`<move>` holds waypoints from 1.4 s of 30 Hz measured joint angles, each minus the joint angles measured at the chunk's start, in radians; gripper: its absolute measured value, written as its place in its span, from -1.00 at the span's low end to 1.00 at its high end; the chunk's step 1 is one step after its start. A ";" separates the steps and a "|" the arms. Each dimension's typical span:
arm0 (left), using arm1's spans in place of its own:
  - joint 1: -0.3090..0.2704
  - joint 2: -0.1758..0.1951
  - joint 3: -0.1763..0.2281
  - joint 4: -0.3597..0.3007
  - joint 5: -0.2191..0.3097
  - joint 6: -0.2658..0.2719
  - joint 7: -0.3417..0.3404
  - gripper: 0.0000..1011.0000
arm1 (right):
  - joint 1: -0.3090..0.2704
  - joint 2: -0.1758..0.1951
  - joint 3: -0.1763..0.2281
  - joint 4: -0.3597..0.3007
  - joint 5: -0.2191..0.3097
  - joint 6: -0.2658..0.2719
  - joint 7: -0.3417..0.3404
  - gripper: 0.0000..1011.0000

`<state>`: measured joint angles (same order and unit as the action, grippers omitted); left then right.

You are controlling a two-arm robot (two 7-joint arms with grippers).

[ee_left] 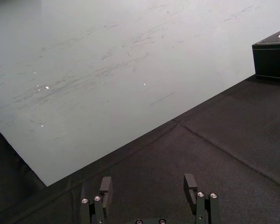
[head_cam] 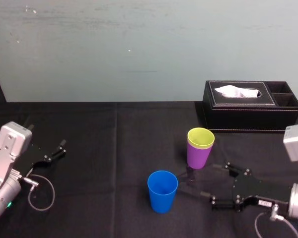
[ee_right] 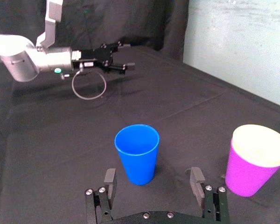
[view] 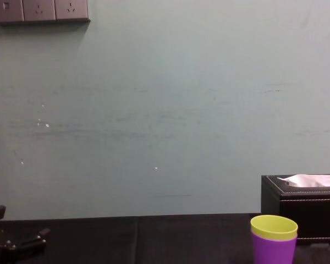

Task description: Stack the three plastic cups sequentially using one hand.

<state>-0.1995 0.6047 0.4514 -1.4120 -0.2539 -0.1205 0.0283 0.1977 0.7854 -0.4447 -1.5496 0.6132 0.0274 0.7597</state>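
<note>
A black cloth covers the table [head_cam: 114,144] from edge to edge, with a faint crease running from the far edge toward the near one, a little left of the middle. Behind the far edge stands a pale blue-green wall [head_cam: 139,49], scuffed with faint streaks and small white specks. The chest view shows a row of grey wall sockets [view: 39,10] high up on its left side. In the right wrist view a dark curtain [ee_right: 130,23] hangs behind the table's left edge.

A black leather tissue box [head_cam: 248,113] sits at the far right corner, a white tissue poking from its slot and two small open compartments at its right end.

The yellow-green cup [head_cam: 200,137] is nested inside the purple cup [head_cam: 198,156], its rim standing above the purple one. The pair stands upright right of the table's centre, in front of the box and apart from it. The blue cup [head_cam: 162,193] stands alone and upright nearer the near edge, close to the pair and left of it but not touching it.

The right gripper [head_cam: 213,179] is low over the cloth near the table's near right corner. Its jaws are spread wide and empty, facing the blue cup, which stands just ahead of the fingertips. The left gripper [head_cam: 57,150] hovers by the left edge, well apart from the cups. Its jaws are also spread with nothing between them, and a cable loop [head_cam: 42,191] hangs beside its wrist.
</note>
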 joint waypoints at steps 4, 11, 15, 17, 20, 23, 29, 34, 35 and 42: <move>0.000 0.000 0.000 0.000 0.000 0.000 0.000 0.98 | 0.000 -0.007 -0.018 0.002 -0.025 -0.005 -0.014 0.98; 0.000 0.000 0.000 0.000 0.000 0.000 0.000 0.98 | 0.015 -0.041 -0.056 0.029 -0.092 -0.014 -0.045 0.98; 0.000 0.000 0.000 0.000 0.000 0.000 0.000 0.98 | 0.026 -0.063 -0.077 0.045 -0.128 -0.015 -0.052 0.98; 0.000 0.000 0.000 0.000 0.000 0.000 0.000 0.98 | 0.033 -0.074 -0.086 0.053 -0.143 -0.014 -0.056 0.98; 0.000 0.000 0.000 0.000 0.000 0.000 0.000 0.98 | 0.043 -0.093 -0.095 0.062 -0.158 -0.011 -0.060 0.98; 0.000 0.000 0.000 0.000 0.000 0.000 0.000 0.98 | 0.051 -0.111 -0.101 0.070 -0.171 -0.007 -0.070 0.98; 0.000 0.000 0.000 0.000 0.000 0.000 0.000 0.98 | 0.071 -0.144 -0.109 0.093 -0.181 0.013 -0.077 0.98; 0.000 0.000 0.000 0.000 0.000 0.000 0.000 0.98 | 0.086 -0.163 -0.117 0.107 -0.190 0.022 -0.077 0.98; 0.000 0.000 0.000 0.000 0.000 0.000 0.000 0.98 | 0.088 -0.165 -0.119 0.109 -0.191 0.023 -0.077 0.98; 0.000 0.000 0.000 0.000 0.000 0.000 0.000 0.98 | 0.112 -0.192 -0.133 0.145 -0.209 0.026 -0.076 0.98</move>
<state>-0.1995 0.6047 0.4514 -1.4120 -0.2539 -0.1205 0.0283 0.3093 0.5932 -0.5780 -1.4048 0.4046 0.0537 0.6840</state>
